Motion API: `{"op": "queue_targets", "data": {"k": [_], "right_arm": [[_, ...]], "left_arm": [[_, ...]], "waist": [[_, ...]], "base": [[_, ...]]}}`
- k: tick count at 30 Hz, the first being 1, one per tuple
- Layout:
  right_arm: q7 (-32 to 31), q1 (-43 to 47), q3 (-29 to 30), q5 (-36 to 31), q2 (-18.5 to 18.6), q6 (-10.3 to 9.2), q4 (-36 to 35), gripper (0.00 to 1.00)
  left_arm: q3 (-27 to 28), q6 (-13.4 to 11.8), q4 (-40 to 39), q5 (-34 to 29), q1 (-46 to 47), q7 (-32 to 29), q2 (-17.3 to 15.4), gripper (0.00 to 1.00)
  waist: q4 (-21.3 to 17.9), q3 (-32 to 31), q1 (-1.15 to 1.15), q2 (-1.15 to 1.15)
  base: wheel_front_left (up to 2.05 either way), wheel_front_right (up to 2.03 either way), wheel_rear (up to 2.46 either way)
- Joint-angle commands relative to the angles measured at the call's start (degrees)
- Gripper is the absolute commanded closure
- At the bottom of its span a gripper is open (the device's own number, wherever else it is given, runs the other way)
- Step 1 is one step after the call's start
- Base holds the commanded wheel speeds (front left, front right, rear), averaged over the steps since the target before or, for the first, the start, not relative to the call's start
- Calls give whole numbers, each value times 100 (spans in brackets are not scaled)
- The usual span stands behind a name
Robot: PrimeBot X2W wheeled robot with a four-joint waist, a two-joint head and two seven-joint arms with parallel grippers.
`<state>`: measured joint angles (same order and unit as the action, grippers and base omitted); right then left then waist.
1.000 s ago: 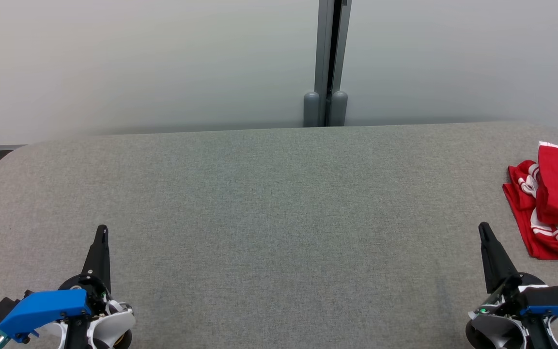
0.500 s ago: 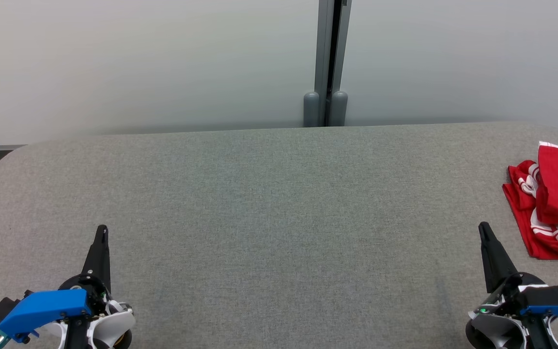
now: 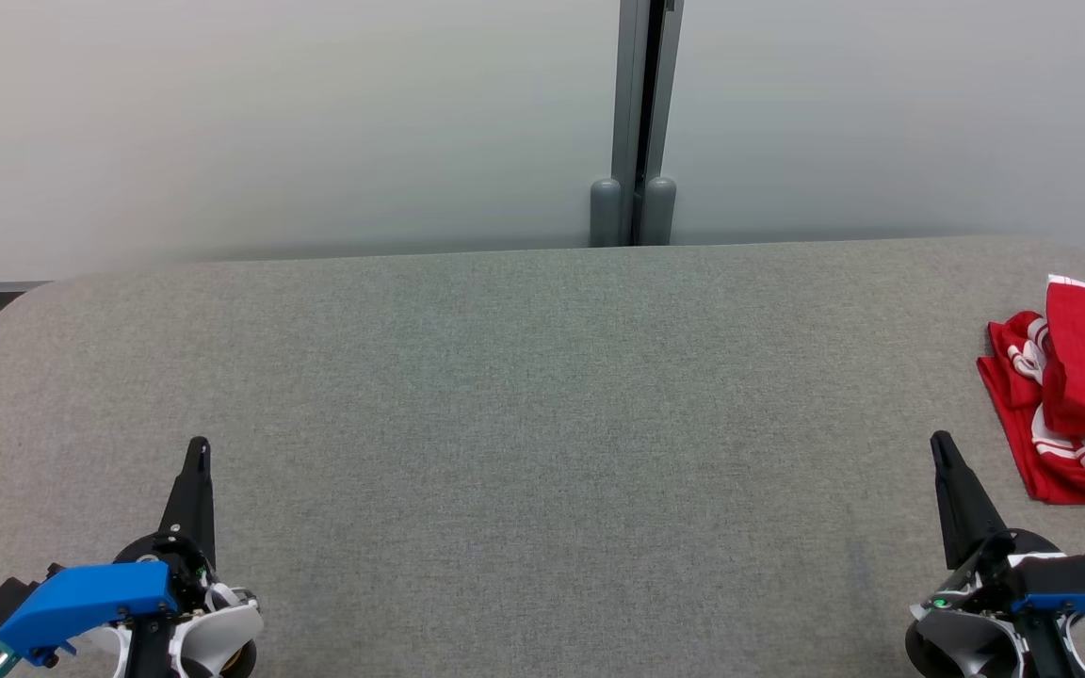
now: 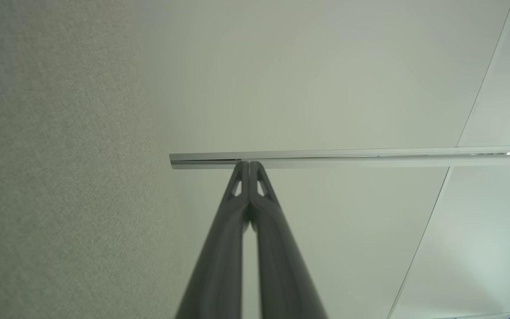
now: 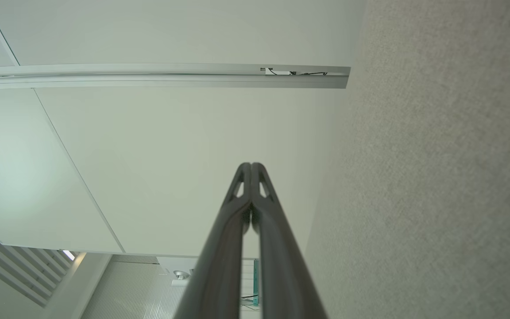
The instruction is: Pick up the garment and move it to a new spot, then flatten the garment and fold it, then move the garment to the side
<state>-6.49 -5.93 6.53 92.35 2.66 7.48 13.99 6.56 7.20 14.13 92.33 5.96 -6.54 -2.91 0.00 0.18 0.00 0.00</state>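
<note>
The garment, red with white stripes, lies loosely folded at the table's far right edge, partly cut off by the head view's border. My right gripper rests low at the lower right, just left of the garment and apart from it, its fingers pressed together and empty. At the lower left my left gripper stands the same way, shut with nothing in it. In the left wrist view the left gripper has its tips touching. In the right wrist view the right gripper is likewise shut.
A grey felt-covered table spans the head view, with rounded far corners. Pale wall panels stand behind it, split by a grey metal post. The wrist views look up along the table's surface at the wall panels and a metal rail.
</note>
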Motion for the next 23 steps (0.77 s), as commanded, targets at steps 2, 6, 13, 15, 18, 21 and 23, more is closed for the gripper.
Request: {"op": "queue_targets", "data": {"k": [2,6,13,15,18,21,23], "right_arm": [[-19,-59,-3,14,40,2,10,100],[-19,-59,-3,14,40,2,10,100],[-19,-59,-3,15,40,2,10,100],[-18,-59,-3,14,40,2,10,100],[-19,-59,-3,14,40,2,10,100],[-19,-59,-3,14,40,2,10,100],[-18,-59,-3,14,40,2,10,100]], "left_arm": [[12,54,-26,16,53,-20,10,100],[12,54,-26,16,53,-19,10,100],[12,54,-27,16,53,-19,10,100],[11,54,-27,16,53,-19,10,100],[11,54,-27,16,53,-19,10,100],[11,54,-27,16,53,-19,10,100],[11,54,-27,17,53,-19,10,100]], "waist": [[0,0,0,0],[0,0,0,0],[0,0,0,0],[0,0,0,0],[0,0,0,0],[0,0,0,0],[0,0,0,0]], "base": [[0,0,0],[0,0,0],[0,0,0],[0,0,0],[0,0,0],[0,0,0],[0,0,0]]}}
